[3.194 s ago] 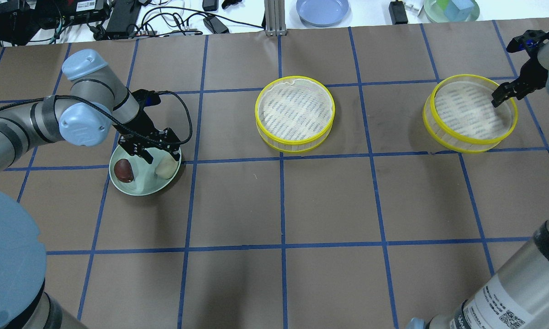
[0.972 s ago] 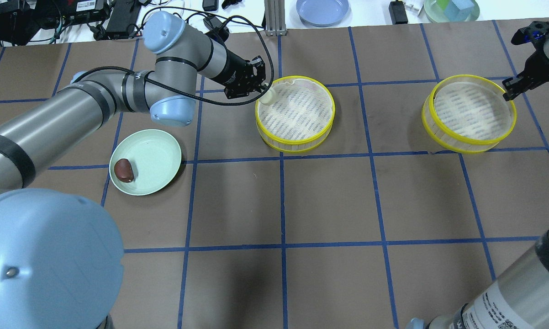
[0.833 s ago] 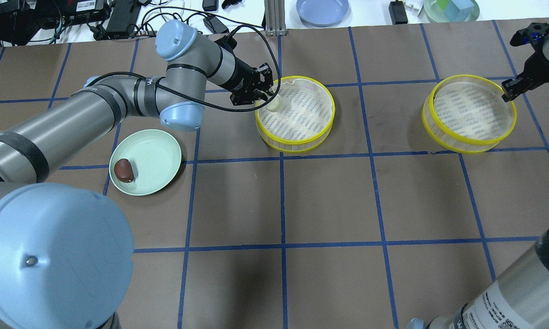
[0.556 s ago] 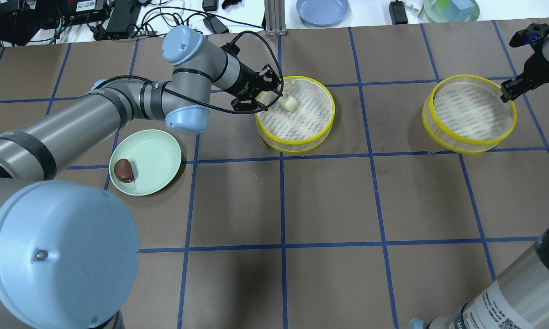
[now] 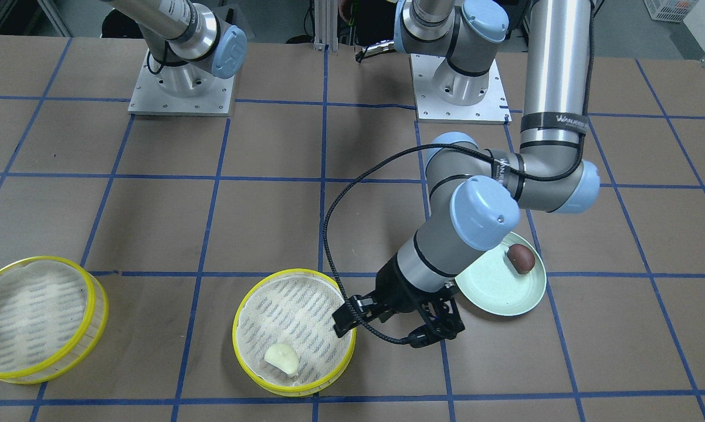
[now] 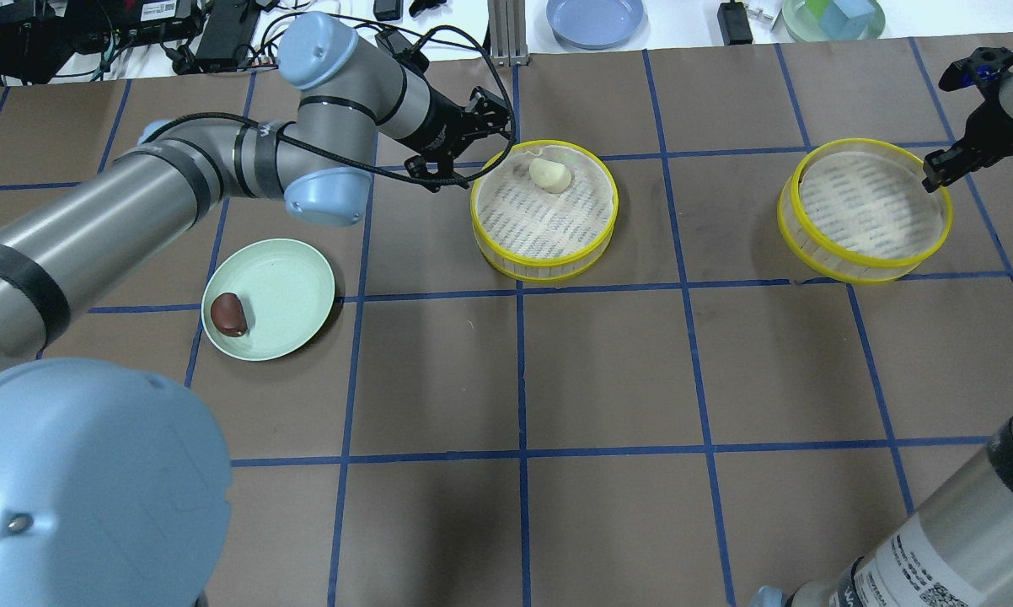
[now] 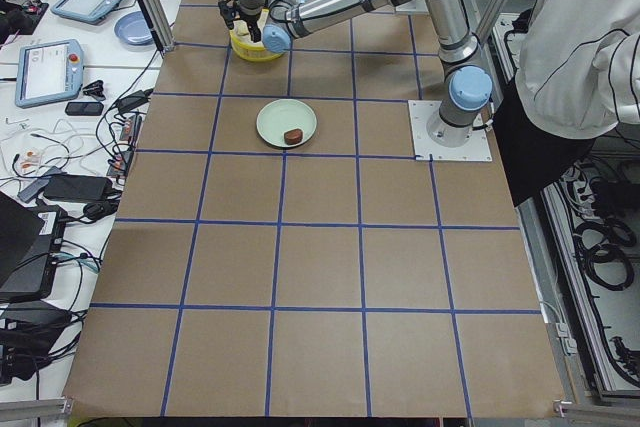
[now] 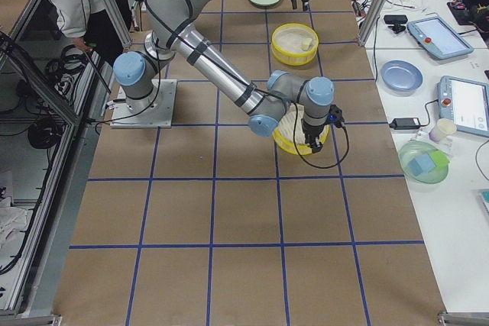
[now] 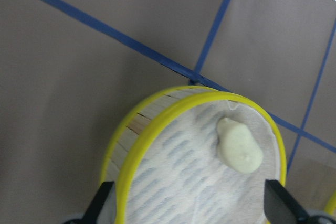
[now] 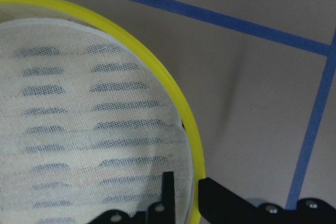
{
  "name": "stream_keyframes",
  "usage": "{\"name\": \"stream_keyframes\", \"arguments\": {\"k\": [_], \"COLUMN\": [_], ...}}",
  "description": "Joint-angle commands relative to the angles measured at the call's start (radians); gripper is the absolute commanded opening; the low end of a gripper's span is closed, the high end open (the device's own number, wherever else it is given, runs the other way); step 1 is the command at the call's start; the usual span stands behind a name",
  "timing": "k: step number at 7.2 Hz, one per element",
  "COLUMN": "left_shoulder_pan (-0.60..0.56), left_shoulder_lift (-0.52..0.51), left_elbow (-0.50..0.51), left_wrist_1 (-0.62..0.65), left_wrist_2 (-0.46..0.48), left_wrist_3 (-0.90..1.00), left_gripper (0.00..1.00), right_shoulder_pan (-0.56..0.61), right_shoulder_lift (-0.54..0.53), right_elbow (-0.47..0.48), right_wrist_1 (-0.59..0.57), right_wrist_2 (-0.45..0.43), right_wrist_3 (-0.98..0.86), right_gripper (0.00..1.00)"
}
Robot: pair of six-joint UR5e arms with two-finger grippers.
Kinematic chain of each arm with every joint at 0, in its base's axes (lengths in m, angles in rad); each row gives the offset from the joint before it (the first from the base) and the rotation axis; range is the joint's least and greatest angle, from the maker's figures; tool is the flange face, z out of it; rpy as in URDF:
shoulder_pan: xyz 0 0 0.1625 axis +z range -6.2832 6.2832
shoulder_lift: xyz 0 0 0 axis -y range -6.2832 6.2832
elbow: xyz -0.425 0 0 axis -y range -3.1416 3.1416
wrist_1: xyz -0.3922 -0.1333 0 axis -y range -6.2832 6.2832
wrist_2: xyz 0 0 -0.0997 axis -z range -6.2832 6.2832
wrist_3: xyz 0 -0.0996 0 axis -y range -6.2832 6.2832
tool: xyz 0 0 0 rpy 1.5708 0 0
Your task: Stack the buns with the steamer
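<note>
The cream-white bun (image 6: 549,174) lies loose on the mesh of the middle steamer (image 6: 506,257), toward its far side; it also shows in the left wrist view (image 9: 239,145) and the front view (image 5: 281,357). My left gripper (image 6: 473,139) is open and empty, just off that steamer's left rim (image 9: 157,129). The reddish-brown bun (image 6: 228,314) sits on the pale green plate (image 6: 292,278). My right gripper (image 6: 936,173) straddles the right rim of the second steamer (image 6: 810,253), its fingers (image 10: 168,187) closing on the yellow rim (image 10: 178,111).
A blue plate (image 6: 595,18) and a bowl of blocks (image 6: 833,17) sit on the white bench beyond the table's far edge, with cables and power bricks (image 6: 220,29). A person (image 7: 590,47) stands behind the robot's base.
My left gripper carried the cream bun from the green plate to the middle steamer, let it go and drew back open. My right gripper stayed at its steamer's rim and partly closed.
</note>
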Motion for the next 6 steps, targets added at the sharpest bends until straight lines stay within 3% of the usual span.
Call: {"name": "stream_keyframes", "arguments": {"k": [1,3,6], "left_shoulder_pan": [0.116,0.248,0.331], "left_shoulder_lift": [0.100,0.132,0.100], "left_elbow": [0.026,-0.005,-0.129], "left_wrist_1": [-0.273,-0.369,-0.334], "left_wrist_2": [0.192,0.321,0.403], "left_wrist_3": [0.226,0.328,0.376], "left_gripper": [1.00,1.00,1.00], "right_shoulder_pan": [-0.002,-0.002,-0.002], "right_shoulder_lift": [0.001,-0.002,0.017], "right_elbow": [0.000,0.000,0.002], "right_wrist_1": [-0.008,-0.008,-0.010], "right_wrist_2": [-0.002,-0.002,0.002], "right_wrist_3": [-0.005,-0.005,-0.007], "right_gripper": [0.31,0.32,0.28]}}
